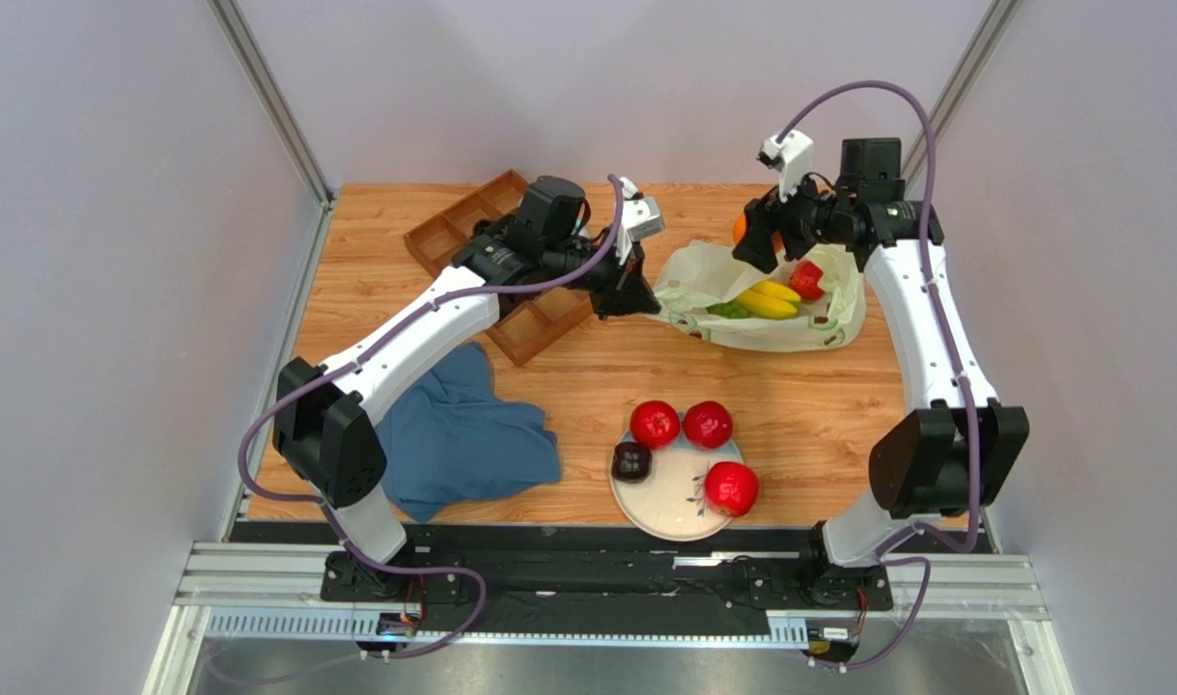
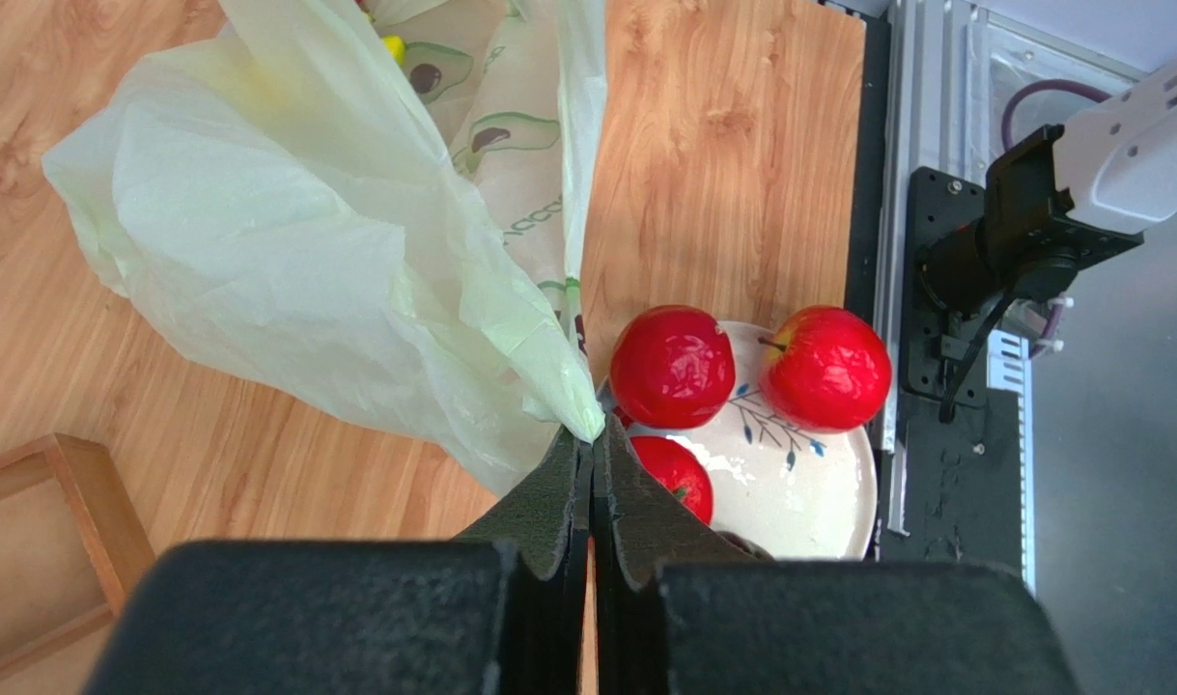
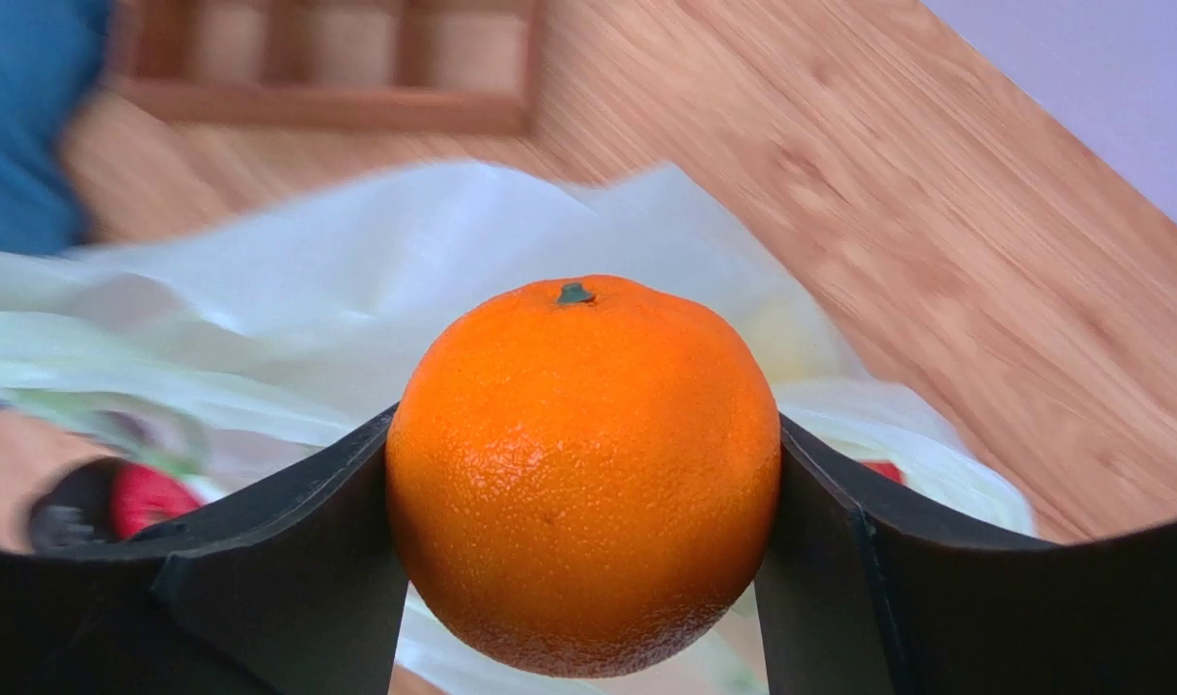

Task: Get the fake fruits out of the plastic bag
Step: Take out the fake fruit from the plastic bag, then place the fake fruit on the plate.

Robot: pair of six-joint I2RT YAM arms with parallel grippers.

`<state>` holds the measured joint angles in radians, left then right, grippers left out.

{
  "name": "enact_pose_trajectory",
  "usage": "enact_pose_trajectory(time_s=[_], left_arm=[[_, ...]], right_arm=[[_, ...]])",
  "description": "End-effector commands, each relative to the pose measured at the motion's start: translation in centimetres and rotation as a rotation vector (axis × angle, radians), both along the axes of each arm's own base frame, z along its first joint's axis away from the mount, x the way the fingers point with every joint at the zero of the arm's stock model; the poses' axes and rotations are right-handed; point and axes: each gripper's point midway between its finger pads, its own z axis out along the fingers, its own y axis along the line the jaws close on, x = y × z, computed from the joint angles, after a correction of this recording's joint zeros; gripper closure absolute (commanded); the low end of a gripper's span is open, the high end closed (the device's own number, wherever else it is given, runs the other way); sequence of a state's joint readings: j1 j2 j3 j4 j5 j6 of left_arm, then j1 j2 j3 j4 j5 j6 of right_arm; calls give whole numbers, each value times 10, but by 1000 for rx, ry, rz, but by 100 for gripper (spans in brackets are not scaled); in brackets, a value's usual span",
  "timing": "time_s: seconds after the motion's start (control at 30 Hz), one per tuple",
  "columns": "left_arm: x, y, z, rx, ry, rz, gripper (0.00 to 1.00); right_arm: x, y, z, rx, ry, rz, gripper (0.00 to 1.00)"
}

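**Grippers.** The right gripper (image 3: 584, 500) is open to the width of one orange (image 3: 582, 464) and clamps it between both black fingers, stem end up. The orange is round, with a matte, finely pitted skin. The left gripper (image 2: 594, 456) has its jaws pressed fully together on a pinch of film at the edge of the plastic bag (image 2: 333, 261).

**Bag and contents.** The bag is thin, translucent pale yellow-green film, crumpled, with faint printed motifs. It stretches away from the left fingertips and lies directly beneath and beyond the right gripper. Its mouth is spread open. Inside it, just below the right gripper, are yellow bananas (image 1: 771, 301), a green grape bunch (image 1: 727, 309) and one red fruit (image 1: 806, 278). The pictures do not show whether the orange touches the film.

**Plate and contents.** A round, pale, glazed plate (image 2: 819, 500) with a leaf pattern lies on the wooden table (image 1: 783, 406), well apart from the right gripper and on the arm-base side of the left gripper. It carries three glossy red apples (image 1: 707, 423) and one dark purple-brown fruit (image 1: 632, 461). Two of the apples sit at its far rim, side by side.

**Other items.** A wooden tray (image 1: 471, 232) with rectangular compartments lies under the left arm, behind its gripper. A crumpled blue cloth (image 1: 463, 435) lies nearer the left arm's base.
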<state>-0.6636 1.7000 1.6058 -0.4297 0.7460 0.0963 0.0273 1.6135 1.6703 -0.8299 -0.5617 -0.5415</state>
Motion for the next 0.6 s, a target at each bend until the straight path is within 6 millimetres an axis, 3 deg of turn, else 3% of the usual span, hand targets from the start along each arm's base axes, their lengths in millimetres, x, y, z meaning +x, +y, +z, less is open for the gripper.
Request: enact_pose_trajectory(time_s=[0.0,0.1,0.17,0.23,0.27,0.3,0.47,0.5,0.57], left_arm=[[3,2,16,-15,-66,6,100],[12,6,11,3,-65,58,100],[15,7,10,-1,-45,78,100],[23,9,8,-10,-19,104,100],[25,9,8,-20,14,120,100],[31,11,7,-28,17,134,100],[37,16,7,-53,73,174,100],[37,16,6,-56,80,175,100],[34,17,1,-50,95,173,100]], right_arm=[[-29,42,14,309,178,71,52],[-62,50,33,328,172,128,52],[-87,54,22,263,143,203,52],[-127,67,19,190,107,304,51],[-138,67,9,124,95,333,50],[-168,78,-10,38,68,456,50],[-225,100,-66,-154,-25,670,49],[-235,101,-88,-189,-24,719,49],[-255,108,-104,-256,-76,823,49]])
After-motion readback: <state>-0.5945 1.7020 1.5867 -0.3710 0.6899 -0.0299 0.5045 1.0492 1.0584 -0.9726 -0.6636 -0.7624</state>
